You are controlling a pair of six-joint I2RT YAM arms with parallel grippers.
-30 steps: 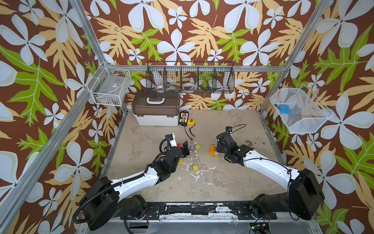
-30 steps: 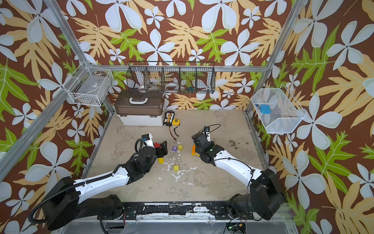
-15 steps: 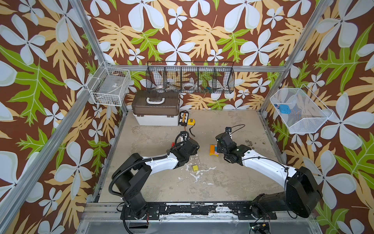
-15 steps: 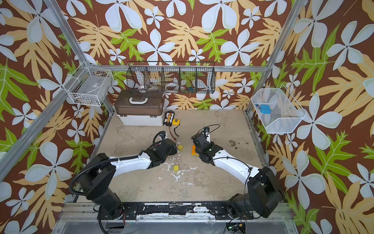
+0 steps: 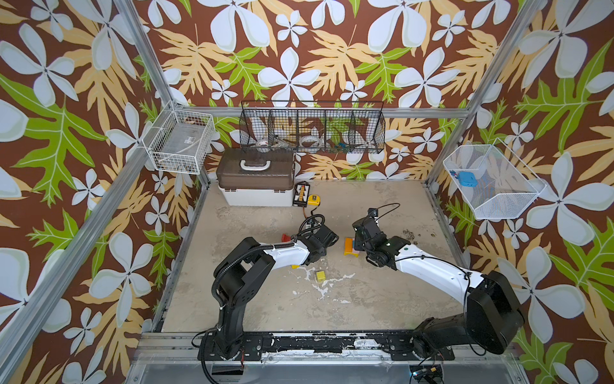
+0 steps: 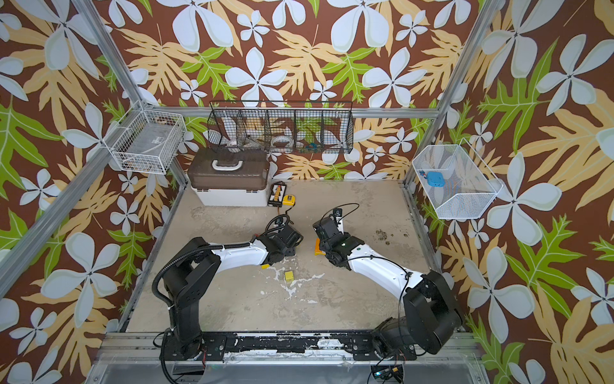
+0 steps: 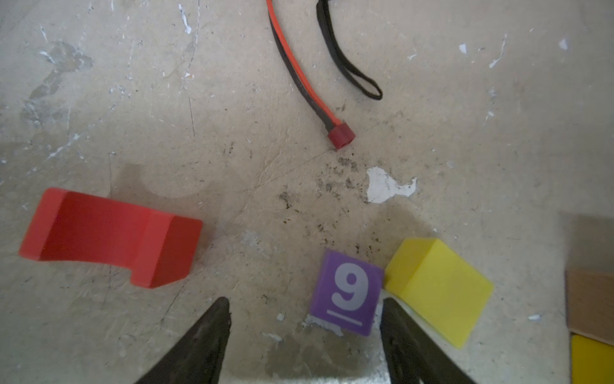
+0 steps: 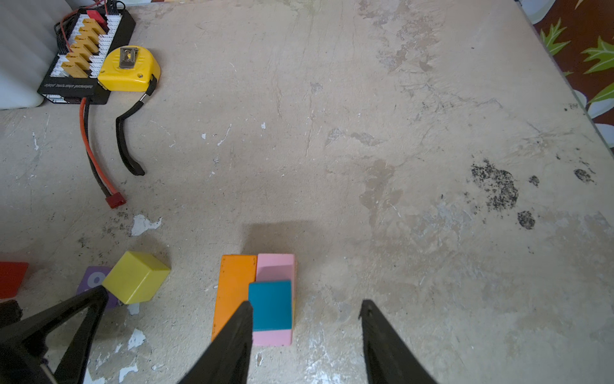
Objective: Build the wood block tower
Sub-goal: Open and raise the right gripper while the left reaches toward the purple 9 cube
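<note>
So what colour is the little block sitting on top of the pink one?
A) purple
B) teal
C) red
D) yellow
B: the right wrist view shows a teal block resting on the pink block, right beside the orange bar.

The arch block is plain red. The numbered cube is purple, with a white "9" underlined in white. The yellow cube has one bright colour on all its sides. The long bar is orange, the second bar is pale pink, and the flat block is teal. The edge piece seems to be plain wood-brown. The surface is beige with white chips and dark speckles. The walls are brown, patterned with white flowers and green and tan leaves.
</note>
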